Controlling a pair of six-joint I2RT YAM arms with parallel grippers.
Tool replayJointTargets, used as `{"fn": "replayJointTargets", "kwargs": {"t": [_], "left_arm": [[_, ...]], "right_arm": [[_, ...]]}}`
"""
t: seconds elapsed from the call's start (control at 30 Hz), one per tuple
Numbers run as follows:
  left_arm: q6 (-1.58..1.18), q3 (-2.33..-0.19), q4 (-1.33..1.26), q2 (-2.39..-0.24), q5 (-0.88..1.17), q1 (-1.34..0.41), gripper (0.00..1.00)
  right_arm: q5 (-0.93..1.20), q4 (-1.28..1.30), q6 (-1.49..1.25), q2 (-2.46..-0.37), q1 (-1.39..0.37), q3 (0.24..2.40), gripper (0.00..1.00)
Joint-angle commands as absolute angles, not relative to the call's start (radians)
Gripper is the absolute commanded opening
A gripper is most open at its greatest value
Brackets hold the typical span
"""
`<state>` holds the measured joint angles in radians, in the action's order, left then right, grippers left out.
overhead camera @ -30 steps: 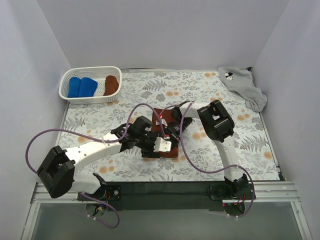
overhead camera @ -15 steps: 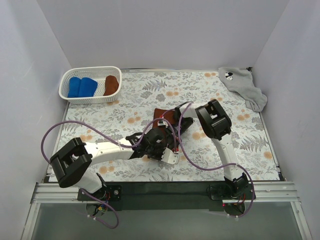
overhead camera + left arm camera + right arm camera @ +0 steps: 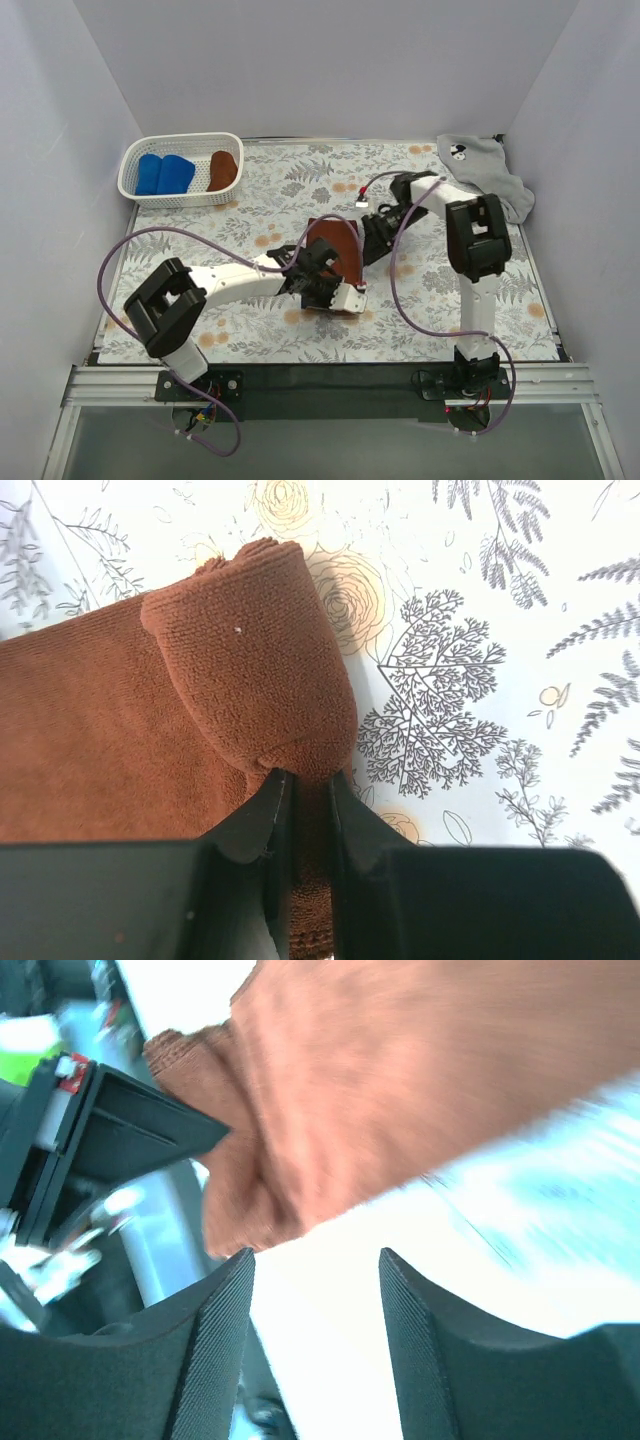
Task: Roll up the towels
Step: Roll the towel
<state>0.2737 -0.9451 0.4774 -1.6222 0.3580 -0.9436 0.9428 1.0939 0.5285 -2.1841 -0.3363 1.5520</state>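
A rust-brown towel (image 3: 336, 247) lies partly folded at the table's middle. My left gripper (image 3: 330, 290) is shut on its near edge; in the left wrist view the cloth (image 3: 240, 670) bulges out above the pinching fingers (image 3: 272, 810). My right gripper (image 3: 378, 240) is open and empty just right of the towel; its view shows the blurred brown cloth (image 3: 400, 1090) ahead of the spread fingers (image 3: 215, 1330). A light grey towel (image 3: 485, 170) with a black-and-white mark lies crumpled at the back right corner. Two blue rolls (image 3: 165, 174) and a brown roll (image 3: 223, 169) sit in the basket.
The white perforated basket (image 3: 133, 163) stands at the back left. White walls close in the table on three sides. Purple cables loop from both arms over the floral tablecloth (image 3: 250, 210).
My left gripper has slid right and closed on the towel's near edge. My right arm has swung back to the right and let go, and the towel now bulges up.
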Motion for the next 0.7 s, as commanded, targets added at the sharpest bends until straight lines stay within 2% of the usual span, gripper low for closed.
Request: {"fn": "replayJointTargets", "kwargs": {"t": [0.0, 0.17, 0.4, 0.5, 0.63, 0.67], "left_arm": [[0.258, -0.994, 0.78, -1.75, 0.59, -0.92, 0.0], [0.276, -1.14, 0.942, -1.909, 0.793, -0.778, 0.0], [0.362, -1.319, 1.098, -2.105, 0.89, -0.658, 0.0], [0.409, -1.396, 1.167, -2.207, 0.903, -0.643, 0.01], [0.419, -1.472, 1.21, -2.318, 0.914, -0.626, 0.03], [0.419, -1.497, 1.216, -2.336, 0.916, -0.617, 0.03]], "right_arm": [[0.836, 1.033, 0.558, -2.004, -0.235, 1.543, 0.5], [0.784, 0.96, 0.578, -1.806, -0.164, 1.456, 0.51], [0.749, 0.85, 0.641, -1.47, -0.21, 1.258, 0.59], [0.669, 0.81, 0.627, -1.395, -0.351, 1.175, 0.59], [0.461, 0.649, 0.583, -1.325, -0.576, 1.034, 0.59], [0.345, 0.612, 0.577, -1.321, -0.674, 0.993, 0.59]]}}
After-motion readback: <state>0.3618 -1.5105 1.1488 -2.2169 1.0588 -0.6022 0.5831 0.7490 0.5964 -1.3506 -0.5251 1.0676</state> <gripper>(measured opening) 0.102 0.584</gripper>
